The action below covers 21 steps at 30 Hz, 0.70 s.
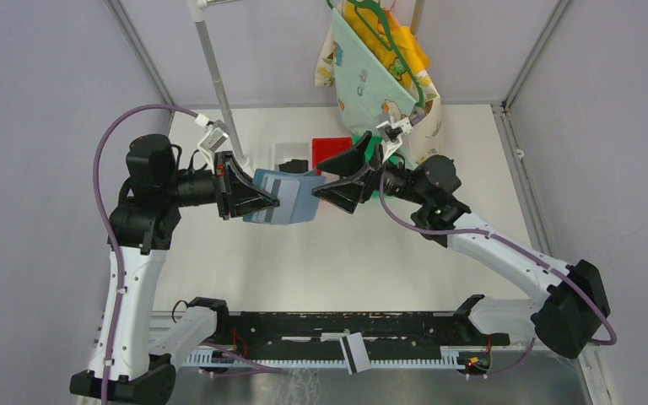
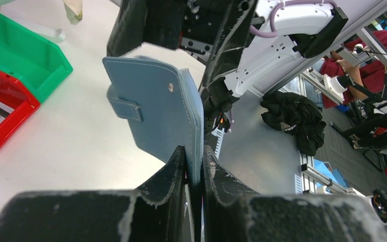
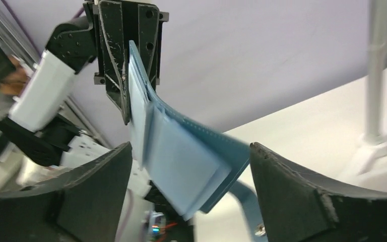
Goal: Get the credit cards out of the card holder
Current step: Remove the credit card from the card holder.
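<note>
Card holder [image 1: 285,199], held aloft, with right arm [image 1: 506,250] seemingly blocking red bin [image 1: 329,149].

Lower edge of the card holder [image 2: 151,111] is lost between the clamped fingers of the left end effector [image 2: 194,156] in the left wrist view, where its pocket side faces away from the lens. A red bin [image 2: 2,126] and a green bin [image 2: 25,55] on the surface [image 2: 80,151] are clipped by the left edge. From the right wrist, blur smears the holder's pale pocket rows, so the credit cards cannot be told apart from them. The snap tab [image 3: 249,206] is blurred too, and the right end effector [image 3: 189,151] fingers run off the bottom. From above, the dark stripes on the holder are the magnetic stripes of cards in its pockets.
</note>
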### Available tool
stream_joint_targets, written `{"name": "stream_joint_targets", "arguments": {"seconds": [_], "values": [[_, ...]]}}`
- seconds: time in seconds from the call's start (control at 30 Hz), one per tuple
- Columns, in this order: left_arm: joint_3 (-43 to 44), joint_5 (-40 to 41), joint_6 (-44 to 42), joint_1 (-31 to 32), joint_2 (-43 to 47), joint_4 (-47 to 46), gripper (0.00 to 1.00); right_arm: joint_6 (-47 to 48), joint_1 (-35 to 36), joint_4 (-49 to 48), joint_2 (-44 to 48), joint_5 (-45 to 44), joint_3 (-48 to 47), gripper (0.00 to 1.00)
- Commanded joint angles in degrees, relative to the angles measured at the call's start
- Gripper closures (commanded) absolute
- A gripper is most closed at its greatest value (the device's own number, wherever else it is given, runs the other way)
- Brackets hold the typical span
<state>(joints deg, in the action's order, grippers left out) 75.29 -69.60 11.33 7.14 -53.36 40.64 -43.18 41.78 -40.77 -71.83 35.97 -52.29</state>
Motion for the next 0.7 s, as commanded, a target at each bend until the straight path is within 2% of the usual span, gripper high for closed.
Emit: {"name": "stream_joint_targets", "arguments": {"seconds": [0.0,0.13,0.43,0.67], "values": [[2.20,-3.55,-2.94,0.12,1.10,-1.11,0.98,15.29,-0.14,6.10,4.11,1.23,-4.70,0.03],[1.95,-3.84,-4.14,0.08,0.08,-0.13,0.98,13.85,-0.14,2.38,2.06,8.63,-5.50,0.02],[3.99,-7.00,-13.00,0.09,-1.89,8.46,0.98,15.77,0.13,2.79,-1.80,14.48,-8.55,0.05],[4.79,-7.39,-18.37,0.08,-2.16,13.87,0.98,26.21,0.12,12.70,-2.29,13.44,-12.33,0.05]]}}
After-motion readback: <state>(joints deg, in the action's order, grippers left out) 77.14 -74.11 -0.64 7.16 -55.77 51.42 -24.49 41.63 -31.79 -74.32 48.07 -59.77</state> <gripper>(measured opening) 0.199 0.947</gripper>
